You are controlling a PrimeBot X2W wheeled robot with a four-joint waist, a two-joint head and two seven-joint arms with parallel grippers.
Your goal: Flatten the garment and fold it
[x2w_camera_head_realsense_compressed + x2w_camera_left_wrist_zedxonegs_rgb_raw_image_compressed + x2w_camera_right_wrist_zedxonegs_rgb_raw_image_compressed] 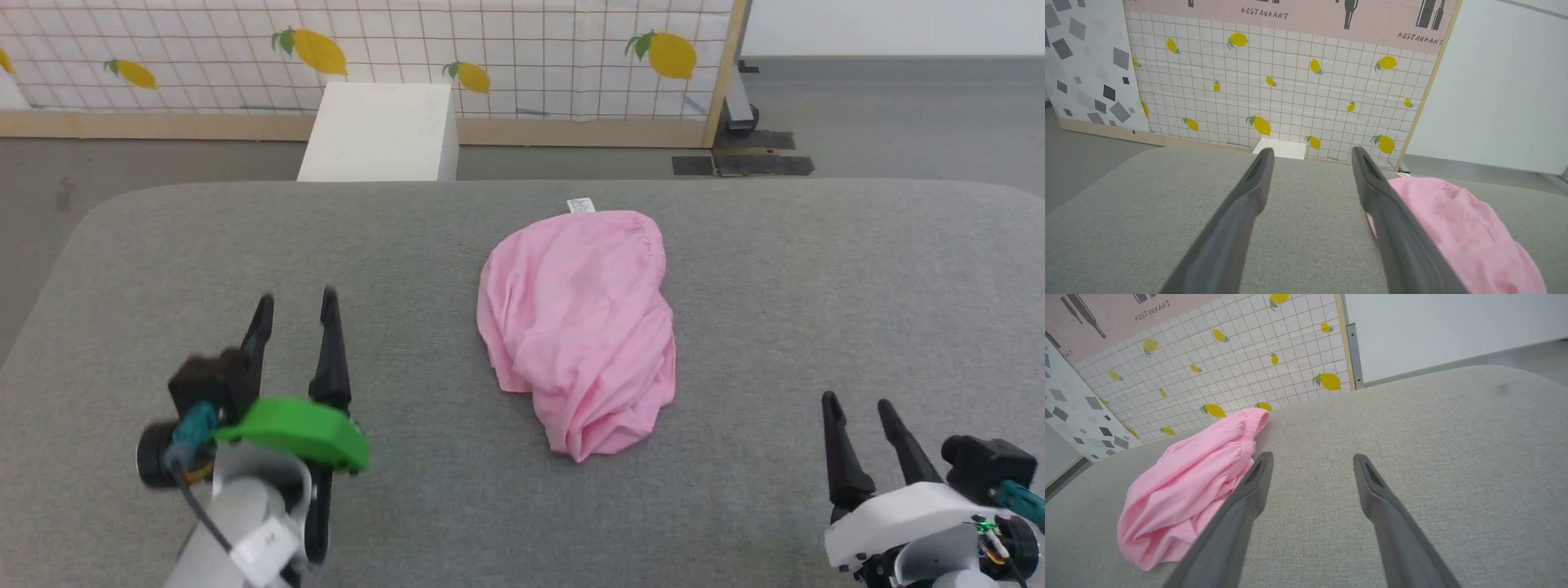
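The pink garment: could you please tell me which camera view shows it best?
The head view: the whole garment lies bunched on the grey surface, outline and white tag clear. The left wrist view has one side, cut by a left finger. The right wrist view gives its gathered edge and folds, partly behind a right finger.

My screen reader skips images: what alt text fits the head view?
A crumpled light pink fabric garment lies on a grey cloth-covered table, its small white tag at the far edge. The left claw and right claw flank it, open and apart from it.
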